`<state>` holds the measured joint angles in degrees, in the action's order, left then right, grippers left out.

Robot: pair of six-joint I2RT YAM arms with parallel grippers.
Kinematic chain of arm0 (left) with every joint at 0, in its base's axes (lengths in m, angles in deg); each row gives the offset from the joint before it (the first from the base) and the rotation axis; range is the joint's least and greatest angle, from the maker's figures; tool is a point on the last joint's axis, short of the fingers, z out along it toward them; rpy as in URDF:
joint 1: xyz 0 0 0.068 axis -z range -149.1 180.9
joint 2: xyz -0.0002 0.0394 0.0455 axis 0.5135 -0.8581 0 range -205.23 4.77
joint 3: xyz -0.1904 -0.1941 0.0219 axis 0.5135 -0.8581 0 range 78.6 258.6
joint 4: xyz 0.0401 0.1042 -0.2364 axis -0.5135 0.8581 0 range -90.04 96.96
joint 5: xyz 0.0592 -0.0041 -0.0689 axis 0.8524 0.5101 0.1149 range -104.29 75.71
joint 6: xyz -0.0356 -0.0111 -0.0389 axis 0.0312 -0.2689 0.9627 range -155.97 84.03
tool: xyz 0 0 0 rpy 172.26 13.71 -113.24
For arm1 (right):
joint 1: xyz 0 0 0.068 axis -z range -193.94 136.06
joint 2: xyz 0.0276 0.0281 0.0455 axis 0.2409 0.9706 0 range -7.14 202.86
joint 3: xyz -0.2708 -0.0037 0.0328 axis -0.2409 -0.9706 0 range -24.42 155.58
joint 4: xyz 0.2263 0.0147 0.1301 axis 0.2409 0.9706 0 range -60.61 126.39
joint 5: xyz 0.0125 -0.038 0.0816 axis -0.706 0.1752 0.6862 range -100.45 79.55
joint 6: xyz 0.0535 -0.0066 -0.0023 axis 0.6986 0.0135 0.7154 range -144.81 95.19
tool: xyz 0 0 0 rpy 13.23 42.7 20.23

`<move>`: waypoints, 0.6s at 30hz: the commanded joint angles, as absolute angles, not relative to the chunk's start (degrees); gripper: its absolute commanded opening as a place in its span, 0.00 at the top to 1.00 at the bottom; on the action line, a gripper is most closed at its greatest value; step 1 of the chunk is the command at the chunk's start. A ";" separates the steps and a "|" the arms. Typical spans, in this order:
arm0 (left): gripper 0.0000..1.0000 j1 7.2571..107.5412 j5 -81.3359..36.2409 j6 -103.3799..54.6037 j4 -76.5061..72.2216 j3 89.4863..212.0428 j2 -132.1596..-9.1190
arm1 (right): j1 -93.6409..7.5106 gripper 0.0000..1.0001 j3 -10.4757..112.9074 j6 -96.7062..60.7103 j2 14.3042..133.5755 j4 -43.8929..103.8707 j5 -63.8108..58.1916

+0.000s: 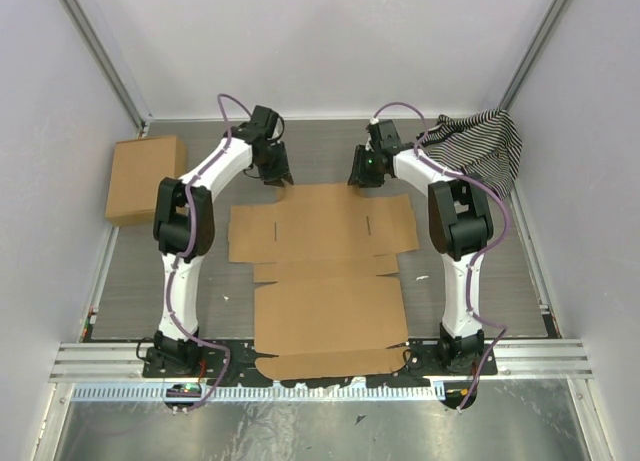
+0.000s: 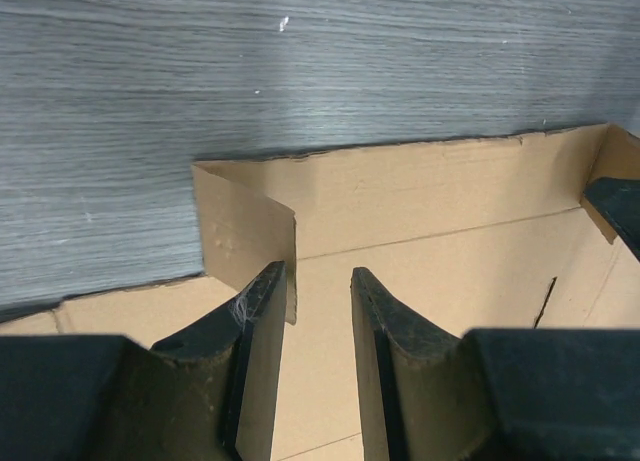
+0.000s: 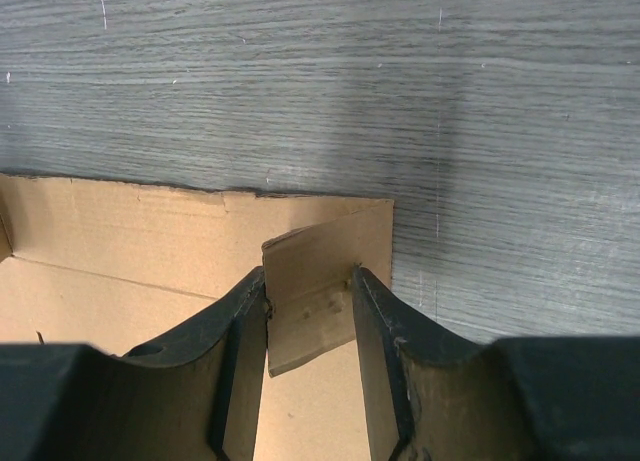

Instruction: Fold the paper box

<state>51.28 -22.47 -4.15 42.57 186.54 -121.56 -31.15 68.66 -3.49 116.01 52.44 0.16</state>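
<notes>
Both half spread at paper box (image 1: pixel 320 231) far corners: left gripper (image 2: pixel 318 276) beside left tab (image 2: pixel 245 231), right gripper (image 3: pixel 309 276) astride right tab (image 3: pixel 330 256), grip unclear.

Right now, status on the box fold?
Left gripper open beside raised far-left flap. Right gripper straddles far-right flap, grip unclear. Paper box otherwise flat. Nothing lying on it.
</notes>
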 commanded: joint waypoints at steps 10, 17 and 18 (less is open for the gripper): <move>0.62 51.47 -23.75 -3.06 42.97 190.14 -129.63 | -31.78 0.57 70.82 -4.39 116.71 53.62 0.95; 0.62 51.47 -23.39 -3.09 43.41 191.48 -131.41 | -32.38 0.57 73.57 -4.83 119.05 56.16 -0.14; 0.62 51.47 -23.24 -3.10 43.57 192.03 -131.70 | -32.56 0.57 74.47 -4.93 119.74 57.05 -0.69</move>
